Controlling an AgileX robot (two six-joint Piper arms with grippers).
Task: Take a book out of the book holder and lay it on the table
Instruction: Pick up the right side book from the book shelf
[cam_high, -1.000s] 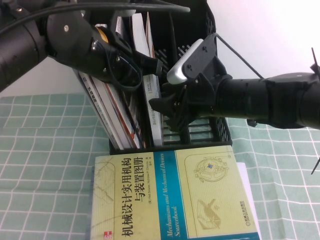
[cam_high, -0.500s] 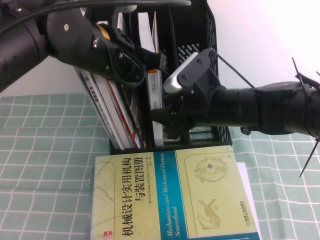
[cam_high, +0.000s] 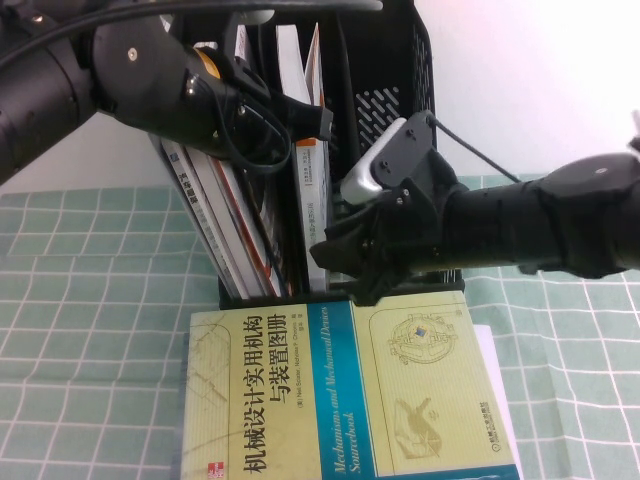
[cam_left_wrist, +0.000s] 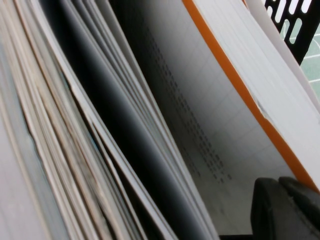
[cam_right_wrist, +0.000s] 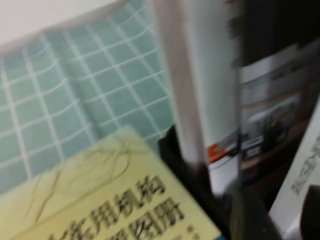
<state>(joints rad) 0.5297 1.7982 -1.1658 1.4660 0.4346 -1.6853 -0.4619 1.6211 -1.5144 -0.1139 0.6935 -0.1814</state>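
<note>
Two grippers crowd the book holder (cam_high: 395, 70), a tall black rack with vented walls standing on the green check table (cam_high: 90, 300). The left gripper (cam_high: 300, 125) reaches into the rack from the upper left, at the top of the book (cam_high: 310, 190), a white paperback with an orange edge stripe standing upright in a middle compartment. The left wrist view shows that orange stripe running along its pages with one dark fingertip (cam_left_wrist: 285, 207) resting at its lower edge, but whether the left gripper's fingers are clamped on the book or merely beside it cannot be told. The right gripper (cam_high: 345, 265) sits low at the rack's front, just beside the book's lower spine; its finger state cannot be told either.

To do this step well, the book probably wants a firm pinch on cover and pages together, then a straight lift along the compartment, so it does not drag the neighbouring magazines (cam_high: 215, 210) or tip the rack. The right arm looks placed to steady or guide the lower end.

Counted: one rack, one white book, one yellow-and-blue sourcebook (cam_high: 340, 400) lying flat on the cloth just in front of the rack, and several thin magazines leaning in the left compartment, too overlapped to number.
</note>
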